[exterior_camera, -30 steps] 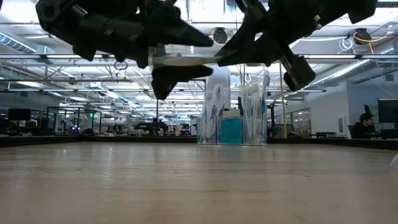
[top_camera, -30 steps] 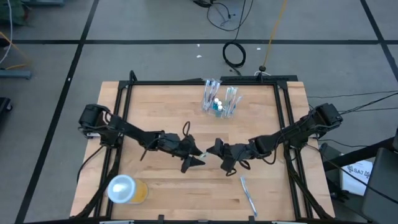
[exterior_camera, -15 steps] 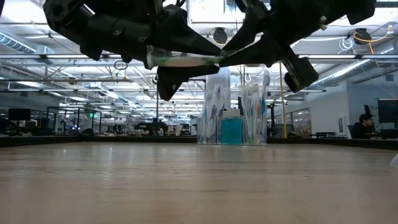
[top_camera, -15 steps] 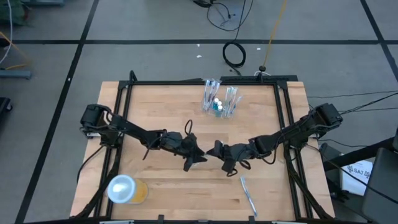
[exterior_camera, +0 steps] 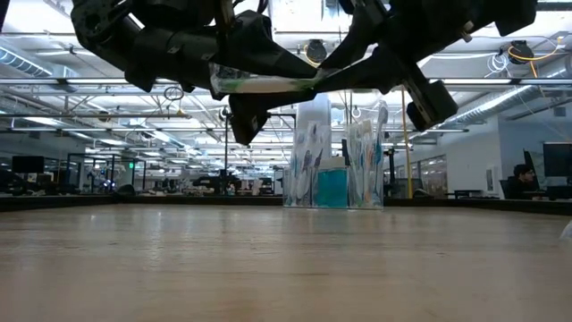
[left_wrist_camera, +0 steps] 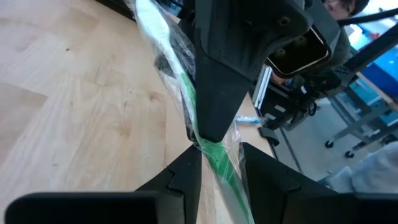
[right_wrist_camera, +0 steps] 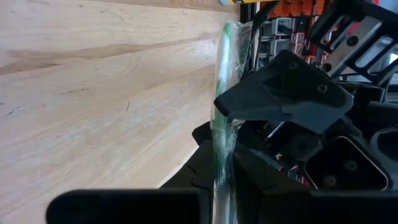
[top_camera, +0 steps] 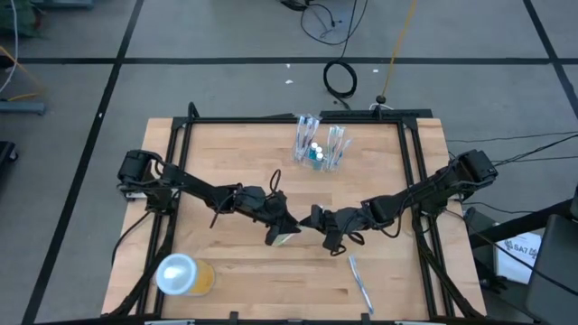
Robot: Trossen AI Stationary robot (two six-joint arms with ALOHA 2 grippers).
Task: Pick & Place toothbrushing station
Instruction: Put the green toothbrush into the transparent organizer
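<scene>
A green-and-white toothbrush in a clear wrapper (exterior_camera: 264,84) hangs level above the table's middle, between my two grippers. My right gripper (top_camera: 313,220) is shut on its right end. My left gripper (top_camera: 285,231) comes from the left; its fingers (left_wrist_camera: 186,171) stand narrowly apart on either side of the wrapped handle (left_wrist_camera: 217,165), and I cannot tell whether they touch it. The station's clear cup with several toothbrushes (top_camera: 318,144) and teal tubes (top_camera: 317,156) stands at the far middle and also shows in the low view (exterior_camera: 335,170). My right gripper pinches the wrapped toothbrush's near end (right_wrist_camera: 220,163) between its two fingers. The fingers come level from the table's right and lie along the brush. The brush sticks out ahead of them toward the left gripper, level and lifted clear of the table.
An orange-yellow cup with a white lid (top_camera: 184,274) lies at the near left corner. Another wrapped toothbrush (top_camera: 361,282) lies on the table near the front edge, right of centre. A black frame (top_camera: 271,118) runs round the table.
My left gripper has moved toward the table's right and a little nearer, sliding along the toothbrush toward my right gripper. The toothbrush and my right gripper have stayed where they were.
</scene>
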